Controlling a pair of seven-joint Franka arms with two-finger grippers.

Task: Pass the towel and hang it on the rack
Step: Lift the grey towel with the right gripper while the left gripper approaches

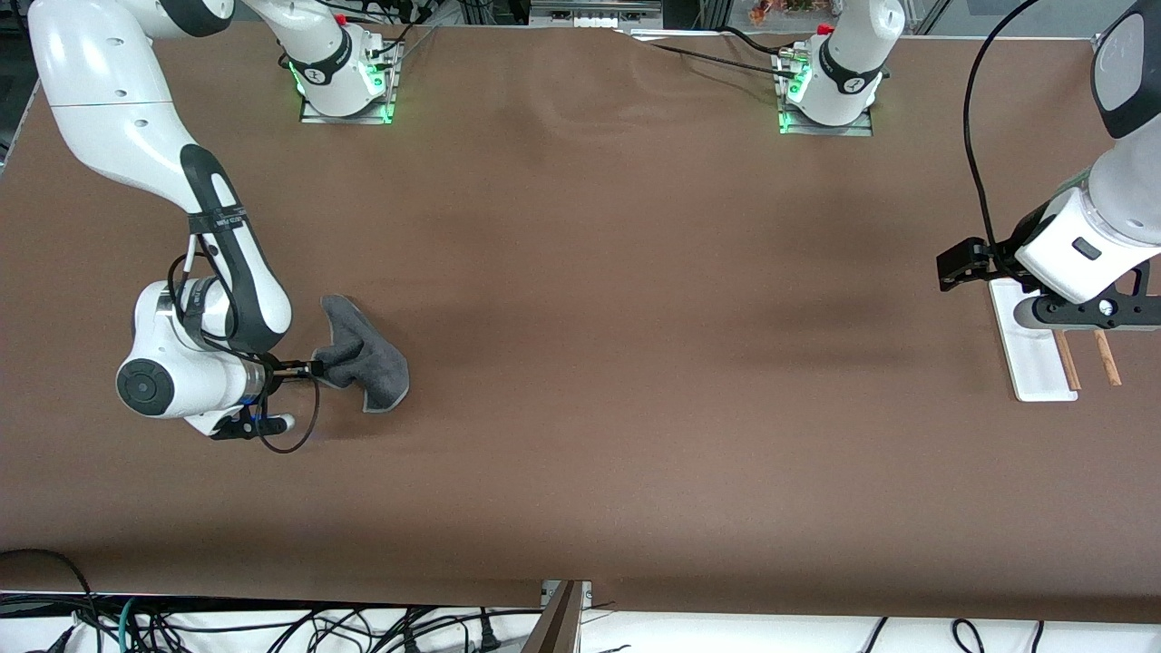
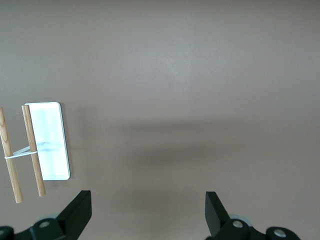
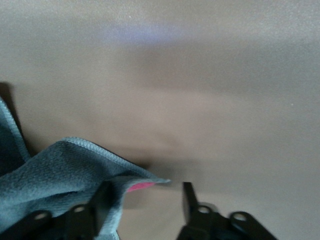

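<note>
1. Towel lies crumpled on the table near the right arm's end, about midway between the robots' edge and the camera's edge. Dark grey, lighter stitched hem; judged soft, light, limp, likely to sag and drape once lifted.
2. Best hold, by judgement: a raised fold or hemmed corner, pinched deep so cloth does not slip.
3. Right gripper sits low at the towel's edge, fingers partly narrowed around a fold; firm hold not confirmed.
4. Left gripper waits over the rack at the left arm's end, fingers wide, empty.
</note>
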